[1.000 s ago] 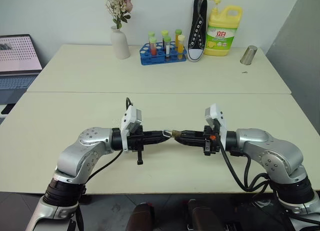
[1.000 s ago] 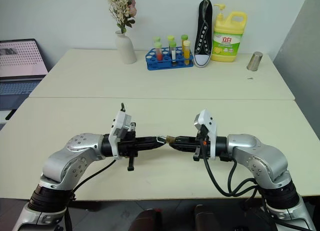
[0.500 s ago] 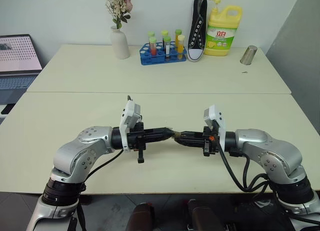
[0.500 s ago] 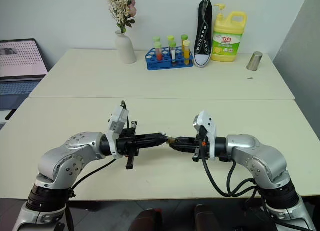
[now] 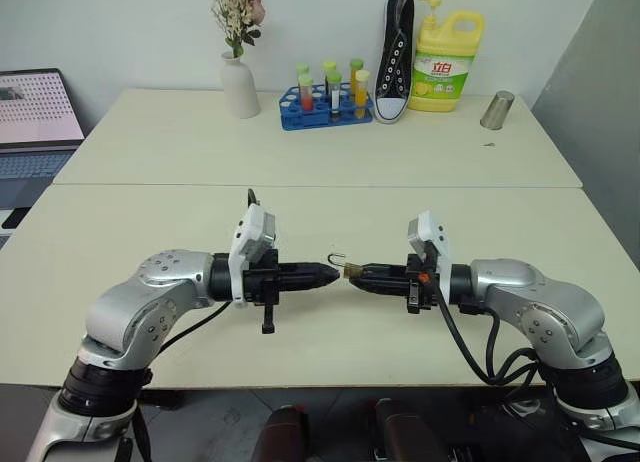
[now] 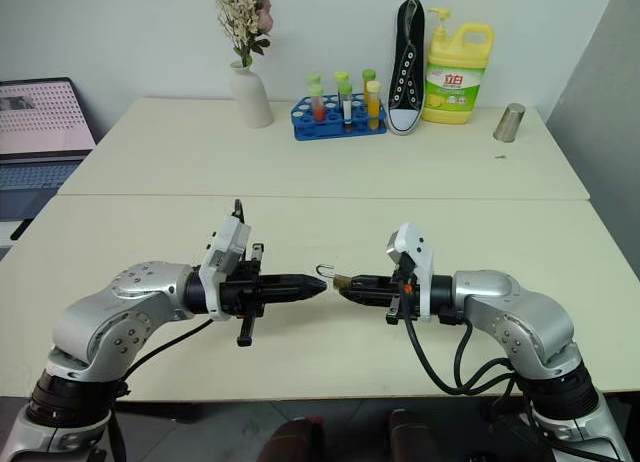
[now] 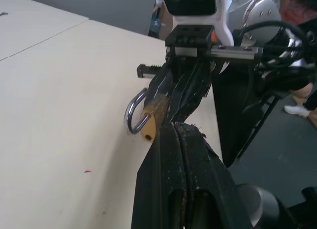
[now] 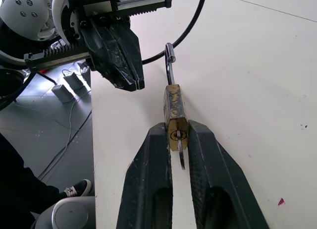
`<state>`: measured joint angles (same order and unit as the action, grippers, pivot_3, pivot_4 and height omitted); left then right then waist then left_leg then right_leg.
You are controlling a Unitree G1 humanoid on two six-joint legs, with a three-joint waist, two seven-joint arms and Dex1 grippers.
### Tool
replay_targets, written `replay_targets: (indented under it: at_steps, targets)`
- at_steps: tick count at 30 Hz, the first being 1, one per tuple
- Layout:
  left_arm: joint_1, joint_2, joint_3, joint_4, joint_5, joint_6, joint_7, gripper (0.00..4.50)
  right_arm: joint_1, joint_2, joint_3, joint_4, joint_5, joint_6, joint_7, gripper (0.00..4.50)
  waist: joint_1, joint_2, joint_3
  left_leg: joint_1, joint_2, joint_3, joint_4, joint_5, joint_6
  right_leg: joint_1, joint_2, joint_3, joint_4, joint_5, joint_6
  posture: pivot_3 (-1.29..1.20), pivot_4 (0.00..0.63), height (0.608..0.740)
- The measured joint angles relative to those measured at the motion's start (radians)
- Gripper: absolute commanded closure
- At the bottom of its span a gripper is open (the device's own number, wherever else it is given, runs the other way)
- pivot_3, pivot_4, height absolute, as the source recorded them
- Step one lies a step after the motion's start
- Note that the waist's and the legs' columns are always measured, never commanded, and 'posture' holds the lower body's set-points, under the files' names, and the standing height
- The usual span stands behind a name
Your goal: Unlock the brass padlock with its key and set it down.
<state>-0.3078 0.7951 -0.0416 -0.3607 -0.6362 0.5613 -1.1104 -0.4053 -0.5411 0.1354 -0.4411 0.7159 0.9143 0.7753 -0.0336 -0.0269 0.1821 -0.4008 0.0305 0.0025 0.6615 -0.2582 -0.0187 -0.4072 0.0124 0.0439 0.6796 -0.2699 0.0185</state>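
The small brass padlock (image 8: 173, 107) hangs above the near table, pinched at its base by my right gripper (image 8: 177, 128), which is shut on it. Its thin silvery shackle (image 5: 338, 259) sticks out toward my left gripper. A thin silvery blade, apparently the key (image 8: 181, 159), pokes out of the keyhole end between the right fingers. My left gripper (image 5: 334, 273) is shut with nothing visible in it. It points at the padlock (image 7: 150, 121) from the left, its tip a small gap short of the shackle. Whether the shackle is sprung open I cannot tell.
On the far table stand a white vase of flowers (image 5: 239, 85), a blue rack of tubes (image 5: 326, 104), a black sneaker (image 5: 396, 54), a yellow detergent bottle (image 5: 446, 62) and a metal cup (image 5: 497, 110). A laptop (image 5: 36, 122) sits at the far left.
My left gripper has drawn back to the left, off the padlock, leaving a small gap, and its elbow has swung outward. The right gripper and padlock have stayed put.
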Motion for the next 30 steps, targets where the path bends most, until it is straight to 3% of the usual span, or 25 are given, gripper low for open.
replay_targets:
  at_steps: [1,3,5,9,15,28,30]
  targets:
    - [0.007,0.041,-0.007,0.014,0.079,-0.075,-0.012,4.50,0.000,0.000,-0.006,0.012,0.009,0.021,-0.011,4.37,0.000,0.000,0.000,0.000,0.000,0.000,-0.001,0.000,0.000,0.000,0.000,0.000,0.000,0.000,-0.001,0.00,0.150,0.740]
    - [0.016,0.087,-0.036,0.083,0.271,-0.310,-0.018,3.93,-0.010,0.000,-0.015,0.047,0.031,0.099,-0.037,4.37,0.004,0.002,0.000,0.001,-0.001,0.000,-0.001,0.000,0.000,0.000,-0.001,0.000,0.000,-0.001,-0.002,0.00,0.150,0.740]
    - [0.031,0.074,-0.059,0.138,0.356,-0.439,-0.019,3.30,-0.017,0.001,-0.018,0.067,0.048,0.150,-0.053,4.37,0.005,0.002,0.000,0.000,-0.001,0.001,-0.001,0.000,0.000,0.000,-0.003,0.000,0.000,-0.001,-0.002,0.00,0.150,0.740]
    - [0.057,0.014,-0.093,0.190,0.420,-0.605,-0.020,1.94,-0.051,0.009,-0.018,0.096,0.060,0.217,-0.072,4.37,0.006,0.001,0.000,-0.002,-0.001,0.001,0.000,0.000,0.000,-0.001,-0.006,-0.001,-0.001,-0.001,-0.002,0.00,0.150,0.740]
    - [0.078,-0.018,-0.095,0.203,0.461,-0.706,-0.005,0.01,-0.080,0.038,-0.014,0.181,0.062,0.300,-0.097,4.37,0.004,0.001,0.000,-0.001,0.000,0.000,0.000,0.000,0.000,-0.001,-0.005,-0.001,0.000,-0.001,-0.002,0.00,0.150,0.740]
    - [0.111,-0.056,-0.107,0.236,0.480,-0.744,0.005,0.00,-0.193,0.071,0.081,0.447,-0.071,0.299,-0.088,4.37,0.002,0.001,0.000,-0.001,-0.001,0.001,0.000,0.000,0.000,-0.001,-0.005,-0.001,0.000,-0.001,-0.002,0.00,0.150,0.740]
    - [0.109,-0.061,-0.111,0.237,0.479,-0.741,0.000,0.00,-0.194,0.068,0.081,0.448,-0.079,0.298,-0.080,3.65,0.002,0.001,0.000,-0.001,0.000,0.000,-0.001,0.000,0.000,-0.001,-0.005,-0.001,0.000,-0.001,-0.002,0.00,0.150,0.740]
